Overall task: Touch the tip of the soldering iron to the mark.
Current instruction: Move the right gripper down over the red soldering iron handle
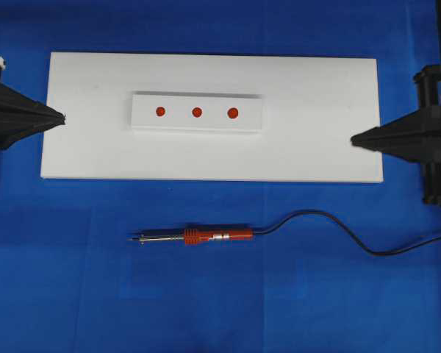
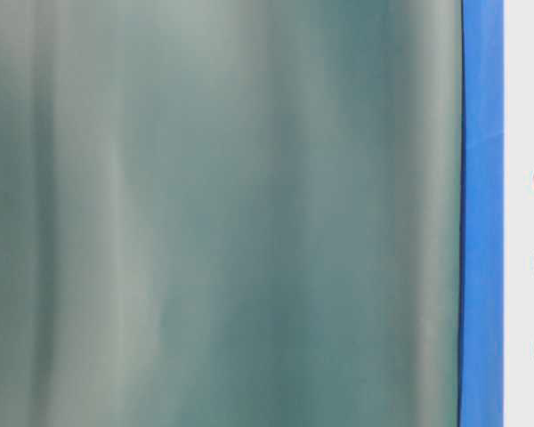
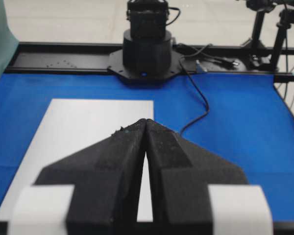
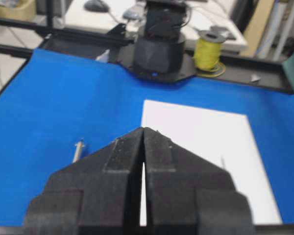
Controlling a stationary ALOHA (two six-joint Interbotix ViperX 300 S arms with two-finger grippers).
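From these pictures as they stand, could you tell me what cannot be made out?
- Table-level view: a blurred grey-green sheet fills most of it, hiding the soldering iron and both grippers.
- Right wrist view: the right gripper hides the iron's handle; only its tip shows.
- Overhead view: the cord runs off the right edge.
- Left wrist view: the left gripper hides the red marks.

A plain white rectangular board lies on a solid blue table cover. Its raised white strip bears three red round marks. The slim soldering iron has a red-orange ribbed handle, silver shaft and thin black cord. A yellow wire spool shows.
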